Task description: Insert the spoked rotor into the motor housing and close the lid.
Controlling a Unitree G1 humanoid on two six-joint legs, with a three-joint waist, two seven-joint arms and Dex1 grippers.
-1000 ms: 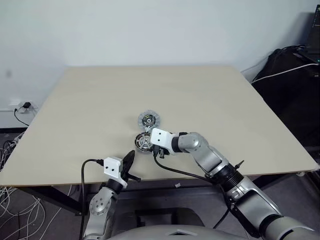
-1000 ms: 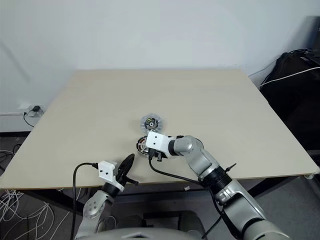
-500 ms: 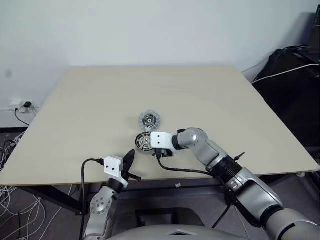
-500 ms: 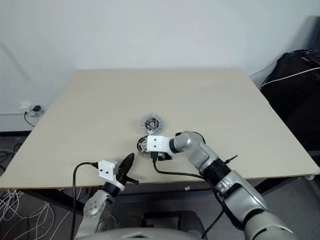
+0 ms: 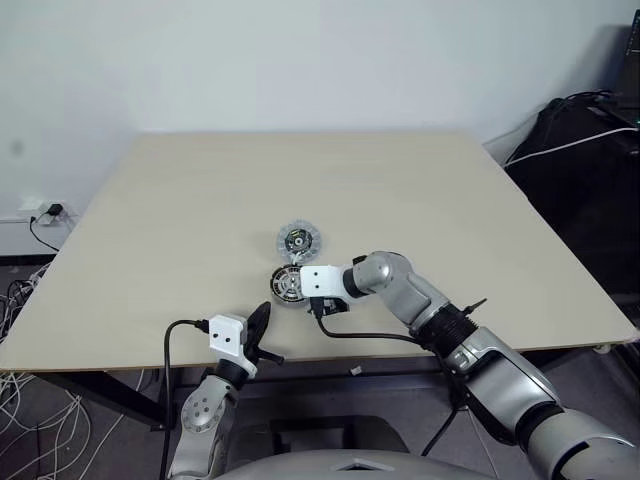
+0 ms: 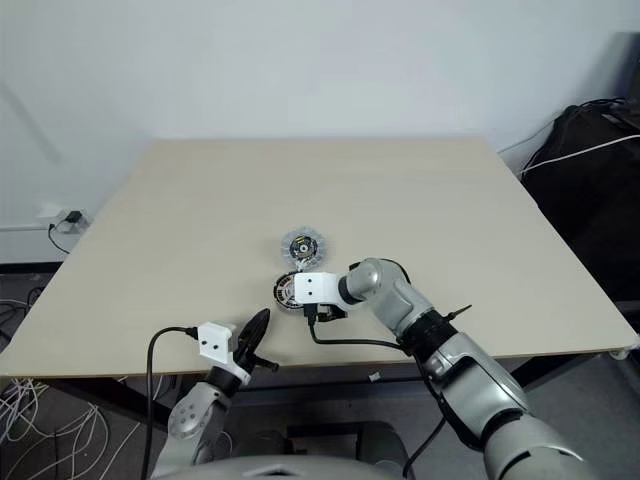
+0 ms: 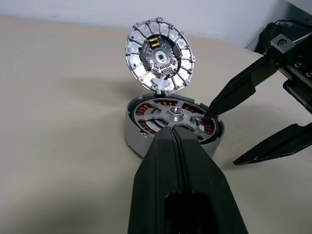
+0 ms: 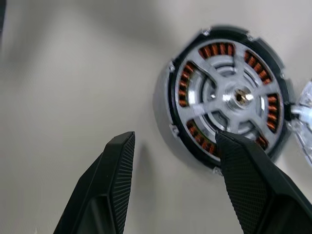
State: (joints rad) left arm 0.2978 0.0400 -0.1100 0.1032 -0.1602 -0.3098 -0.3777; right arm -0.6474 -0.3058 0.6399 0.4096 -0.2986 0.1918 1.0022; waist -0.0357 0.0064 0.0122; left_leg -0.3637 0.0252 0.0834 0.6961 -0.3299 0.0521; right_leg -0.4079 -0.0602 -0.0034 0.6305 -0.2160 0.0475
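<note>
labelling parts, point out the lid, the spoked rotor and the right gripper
lid (image 7: 159,59), left wrist view, dark centre
spoked rotor (image 8: 241,97), right wrist view, hub
right gripper (image 8: 178,144), right wrist view, between fingertips

Motor housing (image 8: 229,97) rim partly behind 1 right hand (image 8: 178,187) finger, lid (image 8: 306,117) cut off at frame edge.

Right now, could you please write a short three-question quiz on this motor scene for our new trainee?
1. True or false: the lid stands open, hinged up behind the motor housing.
2. Which gripper has its fingers open? A) left gripper B) right gripper
3. Fill in: the spoked rotor sits ___ the housing.

Key: 1 true; 2 B; 3 inside.
</note>
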